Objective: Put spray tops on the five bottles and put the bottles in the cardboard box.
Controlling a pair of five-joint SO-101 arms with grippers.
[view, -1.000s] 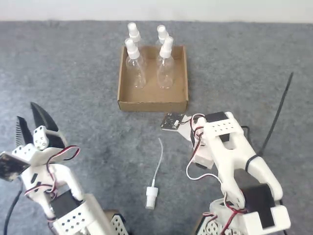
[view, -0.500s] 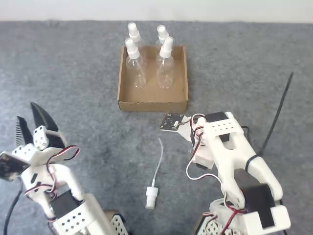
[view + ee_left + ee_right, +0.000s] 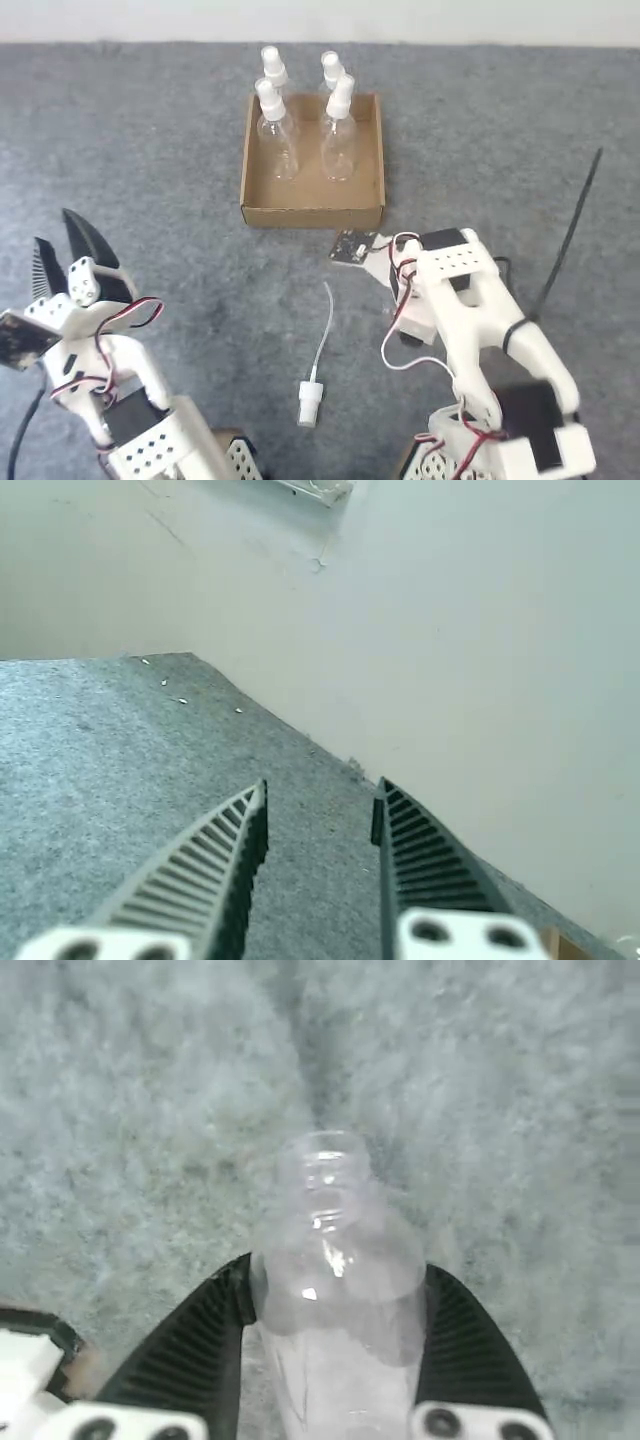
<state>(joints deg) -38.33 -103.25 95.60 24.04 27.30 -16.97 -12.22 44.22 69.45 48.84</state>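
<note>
Item, fifth bottle (image 3: 325,1190): uncapped, pinched between right gripper (image 3: 337,1278) fingers near the cardboard box (image 3: 312,214), scarcely shifted over the last second; spray top (image 3: 311,398) lay loose on table (image 3: 150,150); left gripper (image 3: 320,792) fingers spread, idle; capping judged still pending.

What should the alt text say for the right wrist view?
The right hand is shut on a clear bottle whose threaded neck is open, with no spray top on it. There is grey carpet behind it.

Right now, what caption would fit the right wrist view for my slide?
Right gripper clasping an uncapped clear bottle, grey carpet behind.
</note>
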